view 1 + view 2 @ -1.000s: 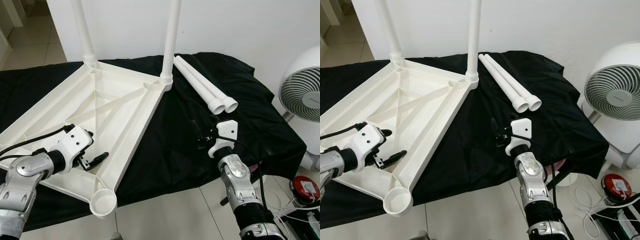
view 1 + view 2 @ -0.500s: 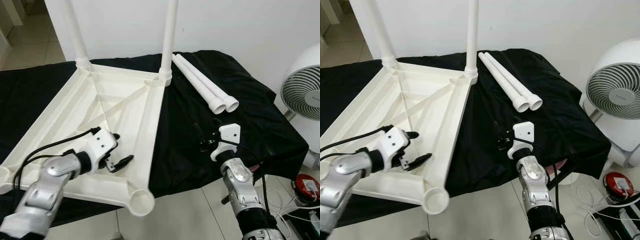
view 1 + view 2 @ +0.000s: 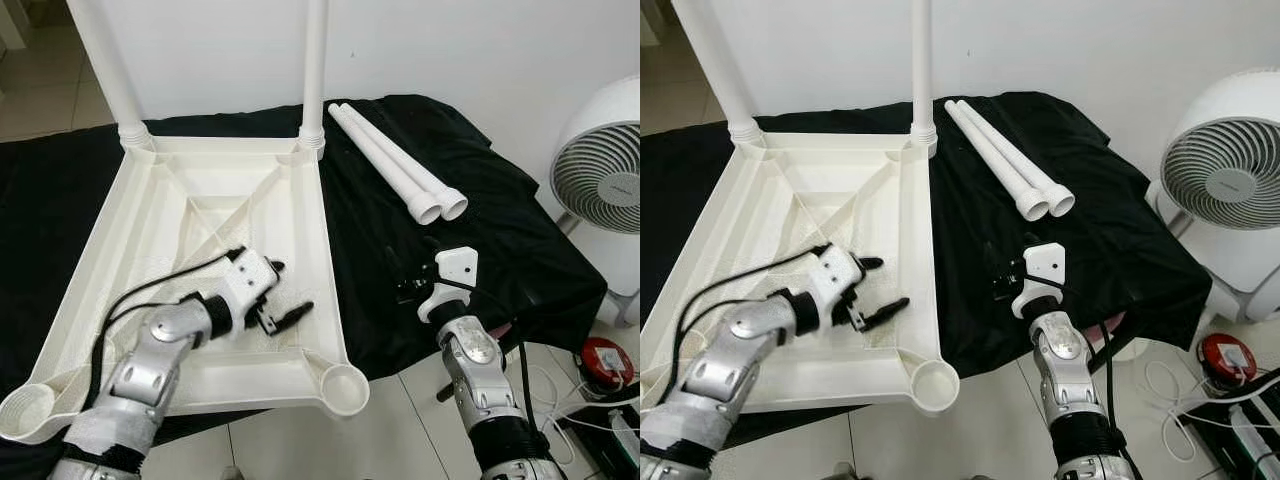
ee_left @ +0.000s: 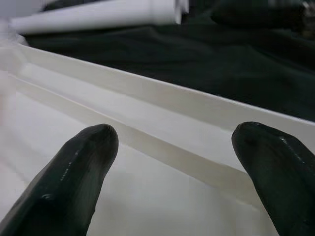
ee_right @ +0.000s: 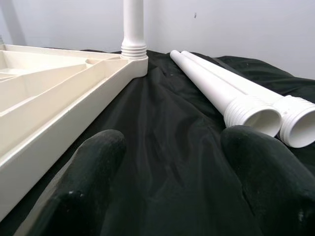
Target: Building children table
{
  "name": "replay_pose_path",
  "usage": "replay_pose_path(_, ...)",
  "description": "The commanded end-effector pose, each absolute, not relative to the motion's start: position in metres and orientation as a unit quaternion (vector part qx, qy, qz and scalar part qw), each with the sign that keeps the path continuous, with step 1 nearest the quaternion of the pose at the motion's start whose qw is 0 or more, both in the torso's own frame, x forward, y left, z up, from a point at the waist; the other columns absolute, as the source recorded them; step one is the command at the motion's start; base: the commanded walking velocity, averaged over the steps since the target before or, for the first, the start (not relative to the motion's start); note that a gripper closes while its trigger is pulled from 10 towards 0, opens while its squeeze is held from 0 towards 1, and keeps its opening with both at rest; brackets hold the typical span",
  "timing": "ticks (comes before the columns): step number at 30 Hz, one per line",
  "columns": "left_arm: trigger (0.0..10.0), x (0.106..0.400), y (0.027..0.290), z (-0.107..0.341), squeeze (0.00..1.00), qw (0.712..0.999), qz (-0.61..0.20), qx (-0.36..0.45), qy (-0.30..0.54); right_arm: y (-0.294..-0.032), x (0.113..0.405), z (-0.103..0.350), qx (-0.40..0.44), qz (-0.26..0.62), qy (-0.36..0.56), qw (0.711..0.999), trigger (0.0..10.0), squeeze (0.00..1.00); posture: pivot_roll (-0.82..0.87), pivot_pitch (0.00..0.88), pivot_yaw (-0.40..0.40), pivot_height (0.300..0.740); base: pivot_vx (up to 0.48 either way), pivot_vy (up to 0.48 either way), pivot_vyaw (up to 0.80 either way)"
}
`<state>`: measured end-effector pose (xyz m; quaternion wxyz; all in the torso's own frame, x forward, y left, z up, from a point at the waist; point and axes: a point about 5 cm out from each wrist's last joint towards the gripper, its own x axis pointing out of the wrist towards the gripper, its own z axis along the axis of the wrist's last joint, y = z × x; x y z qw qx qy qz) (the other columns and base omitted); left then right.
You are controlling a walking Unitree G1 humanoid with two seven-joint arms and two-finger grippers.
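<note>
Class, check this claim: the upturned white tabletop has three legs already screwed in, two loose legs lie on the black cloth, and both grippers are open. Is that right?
Not quite. The upturned tabletop has two legs fitted, at its far corners; its near sockets are empty, as the left eye view shows. Two loose legs do lie on the black cloth, and the left gripper and right gripper are open.

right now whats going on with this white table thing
The robot is assembling a children's table. The white tabletop lies upside down on a black cloth, with two legs standing in its far corners. The left gripper is open over the tabletop's underside. The right gripper is open above the cloth, just short of two loose legs.
</note>
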<state>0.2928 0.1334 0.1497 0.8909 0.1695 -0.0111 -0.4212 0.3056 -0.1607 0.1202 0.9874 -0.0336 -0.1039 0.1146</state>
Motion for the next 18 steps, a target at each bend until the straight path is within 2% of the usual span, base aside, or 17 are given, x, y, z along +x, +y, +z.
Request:
replay_pose_path(1, 10.0, 0.298, 0.145, 0.162, 0.00, 0.919, -0.360, 0.155, -0.043, -0.159, 0.305, 0.120, -0.027, 0.114, -0.103, 0.988, 10.0, 0.00, -0.02, 0.030, -0.005, 0.740, 0.000, 0.000, 0.00)
replay_pose_path(3, 10.0, 0.298, 0.148, 0.166, 0.03, 0.922, -0.358, 0.141, -0.045, -0.159, 0.305, 0.121, -0.025, 0.114, -0.104, 0.988, 10.0, 0.00, -0.02, 0.029, -0.007, 0.740, 0.000, 0.000, 0.00)
replay_pose_path(4, 10.0, 0.296, 0.151, 0.168, 1.00, 0.921, -0.365, 0.130, -0.046, -0.159, 0.305, 0.121, -0.022, 0.114, -0.104, 0.988, 10.0, 0.00, -0.01, 0.031, -0.010, 0.740, 0.000, 0.000, 0.00)
replay_pose_path(7, 10.0, 0.292, 0.153, 0.169, 1.00, 0.917, -0.376, 0.125, -0.044, -0.158, 0.305, 0.121, -0.015, 0.118, -0.103, 0.988, 10.0, 0.00, -0.01, 0.033, -0.011, 0.740, 0.000, 0.000, 0.00)
replay_pose_path(8, 10.0, 0.287, 0.154, 0.169, 1.00, 0.911, -0.392, 0.120, -0.043, -0.157, 0.305, 0.121, -0.005, 0.120, -0.101, 0.988, 10.0, 0.44, -0.01, 0.035, -0.012, 0.740, 0.000, 0.000, 0.00)
replay_pose_path(9, 10.0, 0.287, 0.154, 0.169, 1.00, 0.911, -0.392, 0.120, -0.043, -0.157, 0.305, 0.121, -0.005, 0.120, -0.101, 0.988, 10.0, 0.44, -0.01, 0.035, -0.012, 0.740, 0.000, 0.000, 0.00)
replay_pose_path(10, 10.0, 0.283, 0.156, 0.169, 1.00, 0.907, -0.403, 0.117, -0.042, -0.157, 0.304, 0.121, 0.010, 0.126, -0.099, 0.987, 10.0, 0.79, 0.00, 0.034, -0.014, 0.740, 0.000, 0.000, 0.00)
replay_pose_path(11, 10.0, 0.277, 0.156, 0.169, 1.00, 0.900, -0.417, 0.116, -0.041, -0.158, 0.304, 0.122, 0.017, 0.130, -0.100, 0.986, 10.0, 1.00, 0.00, 0.036, -0.018, 0.740, 0.000, 0.000, 0.00)
replay_pose_path(15, 10.0, 0.270, 0.157, 0.168, 1.00, 0.891, -0.435, 0.121, -0.040, -0.161, 0.303, 0.122, 0.010, 0.129, -0.100, 0.987, 10.0, 1.00, 0.00, 0.036, -0.020, 0.740, 0.000, 0.000, 0.00)
replay_pose_path(16, 10.0, 0.266, 0.159, 0.167, 1.00, 0.886, -0.444, 0.127, -0.038, -0.163, 0.302, 0.123, 0.001, 0.131, -0.102, 0.986, 10.0, 0.33, 0.00, 0.035, -0.021, 0.740, 0.000, 0.000, 0.00)
replay_pose_path(18, 10.0, 0.266, 0.159, 0.167, 1.00, 0.886, -0.444, 0.127, -0.038, -0.163, 0.302, 0.123, 0.001, 0.131, -0.102, 0.986, 10.0, 0.33, 0.00, 0.035, -0.021, 0.740, 0.000, 0.000, 0.00)
